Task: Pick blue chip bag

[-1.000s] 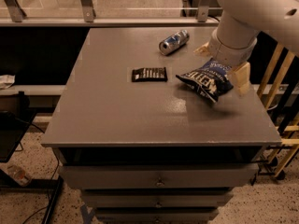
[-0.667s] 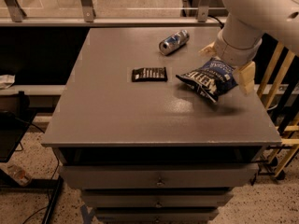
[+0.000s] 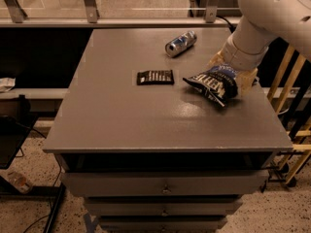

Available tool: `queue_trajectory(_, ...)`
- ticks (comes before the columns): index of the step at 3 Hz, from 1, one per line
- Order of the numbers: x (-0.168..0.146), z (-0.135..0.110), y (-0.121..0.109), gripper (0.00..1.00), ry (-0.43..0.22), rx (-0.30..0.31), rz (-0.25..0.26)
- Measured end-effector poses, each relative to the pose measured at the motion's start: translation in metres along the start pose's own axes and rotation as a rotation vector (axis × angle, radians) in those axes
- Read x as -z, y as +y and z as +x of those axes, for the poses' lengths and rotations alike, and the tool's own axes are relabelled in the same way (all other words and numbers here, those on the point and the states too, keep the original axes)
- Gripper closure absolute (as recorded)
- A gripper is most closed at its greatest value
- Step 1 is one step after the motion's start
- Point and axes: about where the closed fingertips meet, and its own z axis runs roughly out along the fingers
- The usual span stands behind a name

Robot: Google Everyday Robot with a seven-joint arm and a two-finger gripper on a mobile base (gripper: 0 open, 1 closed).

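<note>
The blue chip bag (image 3: 214, 83) is a crinkled navy bag with white lettering. It lies on the right side of the grey table (image 3: 146, 115). My gripper (image 3: 233, 69) comes down from the white arm at the upper right and sits right over the bag's right end, touching it. That end of the bag is hidden under the gripper. The bag's left tip points toward the table's middle.
A small flat black packet (image 3: 155, 77) lies left of the bag. A silver-blue drink can (image 3: 180, 43) lies on its side at the back. The table's right edge is close to the bag, with wooden slats (image 3: 291, 106) beyond it. Drawers (image 3: 165, 186) are below the top.
The arm has shifted slightly over the bag. The bag, the packet and the can stay where they were.
</note>
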Motion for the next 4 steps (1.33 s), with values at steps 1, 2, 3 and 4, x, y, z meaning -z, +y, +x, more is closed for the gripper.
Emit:
queue_trajectory(1, 0.001, -0.001, -0.005, 0.46, -0.003, 0.01, 0.017)
queue_trajectory(2, 0.016, -0.002, -0.01, 0.71, 0.013, 0.025, 0.057)
queue_trajectory(3, 0.04, -0.003, -0.013, 0.94, 0.027, 0.032, 0.128)
queue_trajectory(4, 0.076, -0.002, -0.013, 1.0, 0.068, 0.04, 0.214)
